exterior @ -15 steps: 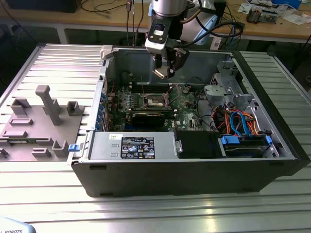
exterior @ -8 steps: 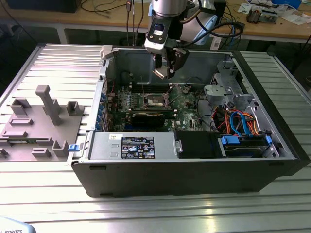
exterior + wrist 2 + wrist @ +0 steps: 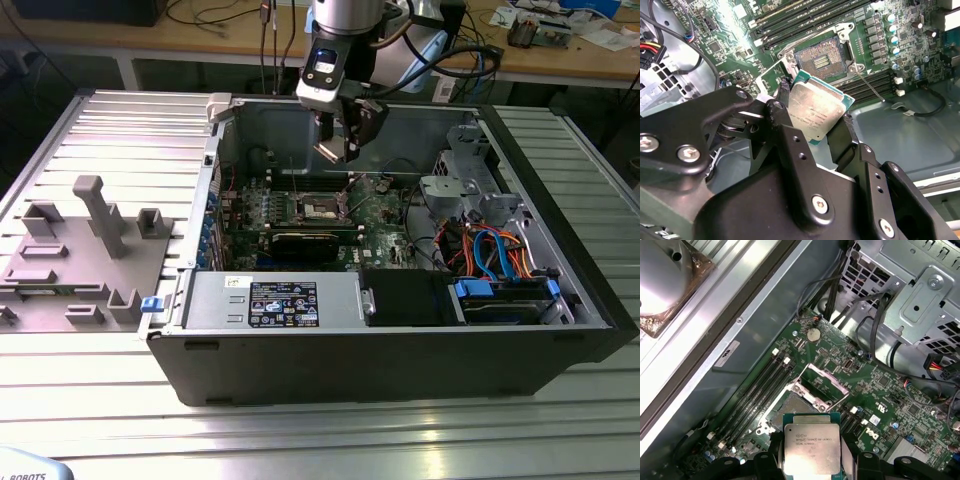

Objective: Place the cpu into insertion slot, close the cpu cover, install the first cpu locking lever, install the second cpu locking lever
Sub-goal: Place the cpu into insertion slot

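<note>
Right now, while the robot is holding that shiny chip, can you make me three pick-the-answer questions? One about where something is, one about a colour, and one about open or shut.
1. Where is the cpu?
A) lying on the floor
B) gripped in the hand above the motherboard
C) in a drawer

2. What colour is the motherboard?
A) green
B) red
C) white

3. How is the cpu cover?
A) shut flat
B) hidden under a fan
C) lifted open

Answers:
1 B: both wrist views show the fingers clamping its edges.
2 A: the board is green all around the socket.
3 C: the frame stands up and the socket's pins lie bare.
</note>
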Available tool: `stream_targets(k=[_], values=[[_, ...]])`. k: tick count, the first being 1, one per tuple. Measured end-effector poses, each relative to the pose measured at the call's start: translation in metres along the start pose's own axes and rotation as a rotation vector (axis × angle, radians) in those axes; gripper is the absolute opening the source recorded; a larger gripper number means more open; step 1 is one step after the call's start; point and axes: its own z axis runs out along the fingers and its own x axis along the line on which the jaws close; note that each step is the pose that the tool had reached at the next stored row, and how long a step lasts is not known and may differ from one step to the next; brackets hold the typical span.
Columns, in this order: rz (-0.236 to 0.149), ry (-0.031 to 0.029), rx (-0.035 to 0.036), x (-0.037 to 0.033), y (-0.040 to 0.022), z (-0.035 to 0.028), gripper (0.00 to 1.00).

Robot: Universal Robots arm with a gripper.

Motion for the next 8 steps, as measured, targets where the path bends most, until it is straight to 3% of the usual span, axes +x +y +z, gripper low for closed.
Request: stream_targets(k=[8], values=[[0.014, -0.0019, 0.0005, 0.0000, 0.0000, 0.0003, 0.54]])
